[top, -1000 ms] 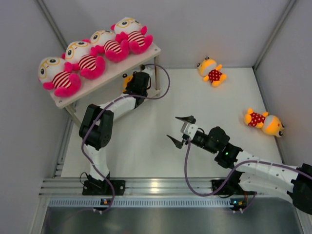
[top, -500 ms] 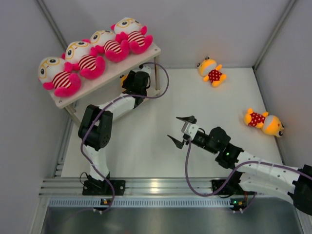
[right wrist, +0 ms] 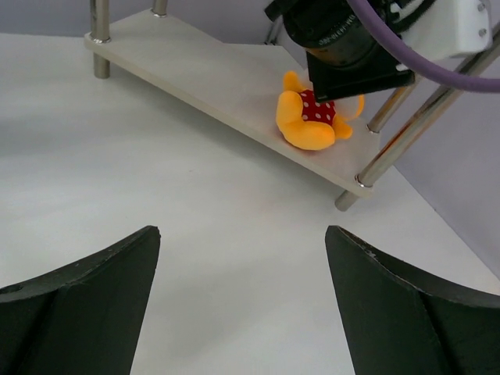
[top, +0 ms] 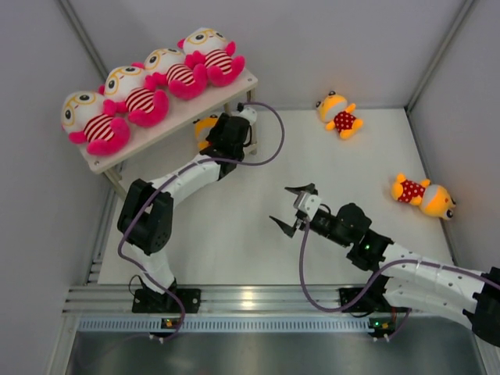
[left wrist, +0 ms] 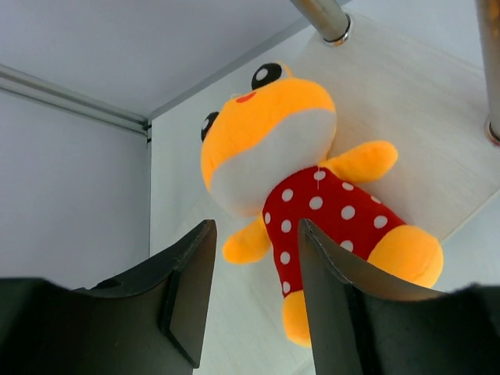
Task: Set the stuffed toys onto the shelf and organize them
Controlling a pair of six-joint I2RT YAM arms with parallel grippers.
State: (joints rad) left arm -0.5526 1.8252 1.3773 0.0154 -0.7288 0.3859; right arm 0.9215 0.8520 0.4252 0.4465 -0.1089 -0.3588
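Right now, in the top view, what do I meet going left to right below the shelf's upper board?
yellow toy on the lower board → right gripper → yellow toy at the back → yellow toy by the right wall. The left gripper overlaps the first toy, so it's left out.

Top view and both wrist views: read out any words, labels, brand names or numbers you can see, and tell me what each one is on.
None: no word, number, label or logo can be read in any view.
Small toy on the lower shelf board: white dots on a red shirt, no lettering.
Large toys on the top board: red and white stripes only.
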